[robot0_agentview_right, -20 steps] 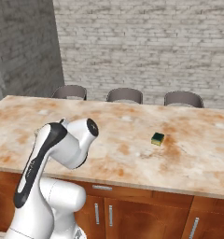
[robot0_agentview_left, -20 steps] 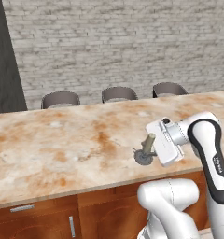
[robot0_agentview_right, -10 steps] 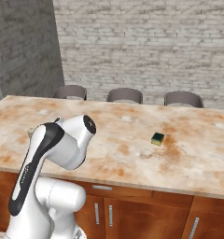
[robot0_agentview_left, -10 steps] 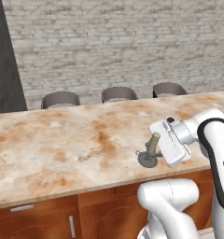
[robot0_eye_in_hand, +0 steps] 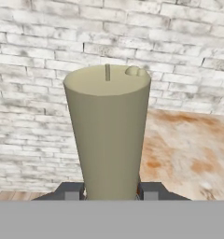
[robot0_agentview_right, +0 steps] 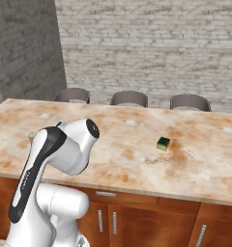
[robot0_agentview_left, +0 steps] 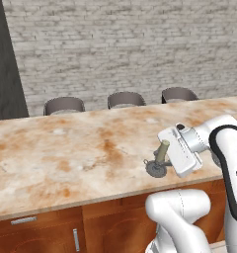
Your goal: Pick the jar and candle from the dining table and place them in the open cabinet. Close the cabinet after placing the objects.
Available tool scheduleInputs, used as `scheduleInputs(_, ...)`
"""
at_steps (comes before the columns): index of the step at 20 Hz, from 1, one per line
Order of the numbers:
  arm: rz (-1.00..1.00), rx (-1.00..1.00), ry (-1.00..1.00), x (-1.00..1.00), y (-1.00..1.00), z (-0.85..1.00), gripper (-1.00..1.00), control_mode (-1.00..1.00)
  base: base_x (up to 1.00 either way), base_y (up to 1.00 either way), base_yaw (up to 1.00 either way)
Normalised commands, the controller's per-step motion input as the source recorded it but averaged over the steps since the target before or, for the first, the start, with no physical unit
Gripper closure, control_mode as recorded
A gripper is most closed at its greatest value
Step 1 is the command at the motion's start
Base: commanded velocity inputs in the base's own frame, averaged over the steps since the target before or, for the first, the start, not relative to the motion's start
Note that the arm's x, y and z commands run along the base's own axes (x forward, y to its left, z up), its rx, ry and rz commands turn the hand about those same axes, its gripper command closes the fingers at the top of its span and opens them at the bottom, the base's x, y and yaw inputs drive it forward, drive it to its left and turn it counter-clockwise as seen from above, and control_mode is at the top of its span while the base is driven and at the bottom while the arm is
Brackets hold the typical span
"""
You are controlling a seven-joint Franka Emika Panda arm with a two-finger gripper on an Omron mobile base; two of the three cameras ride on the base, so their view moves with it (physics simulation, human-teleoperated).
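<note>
The candle [robot0_agentview_left: 163, 149], a short beige-olive stick on a round dark-grey dish, hangs tilted just above the near edge of the dining table [robot0_agentview_left: 66, 153]. My gripper [robot0_agentview_left: 168, 154] is shut on the stick from the right, with the dish at the lower left. In the hand view the candle [robot0_eye_in_hand: 109, 130] rises large between the two dark fingertips [robot0_eye_in_hand: 69, 191] of my gripper [robot0_eye_in_hand: 110, 191], which press on its sides. The jar and the cabinet are out of view.
A small green-and-yellow block [robot0_agentview_right: 163, 143] lies on the marbled top toward the right. Three dark chairs [robot0_agentview_left: 125, 99] stand along the far side before a brick wall. Wood drawers with silver handles [robot0_agentview_right: 106, 194] run under the near edge.
The arm has drawn the candle back toward the near edge of the table, lower and to the right in the left base view. The grip has stayed the same.
</note>
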Motion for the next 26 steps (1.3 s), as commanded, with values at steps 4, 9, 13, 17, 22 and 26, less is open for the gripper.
scheduleInputs(4,0.0,0.0,0.0,0.0,0.0,0.0,1.0,-1.0,0.0,0.0,0.0)
scheduleInputs(9,0.0,0.0,0.0,0.0,0.0,0.0,1.0,-1.0,0.0,0.0,0.0)
scheduleInputs(13,0.0,0.0,0.0,0.0,0.0,0.0,1.0,-1.0,0.0,0.0,0.0)
scheduleInputs(17,0.0,0.0,0.0,0.0,0.0,0.0,1.0,1.0,0.0,0.0,0.0)
scheduleInputs(22,0.0,0.0,0.0,0.0,0.0,0.0,1.0,1.0,0.0,0.0,0.0)
scheduleInputs(26,0.0,0.0,0.0,0.0,0.0,0.0,1.0,1.0,0.0,0.0,0.0)
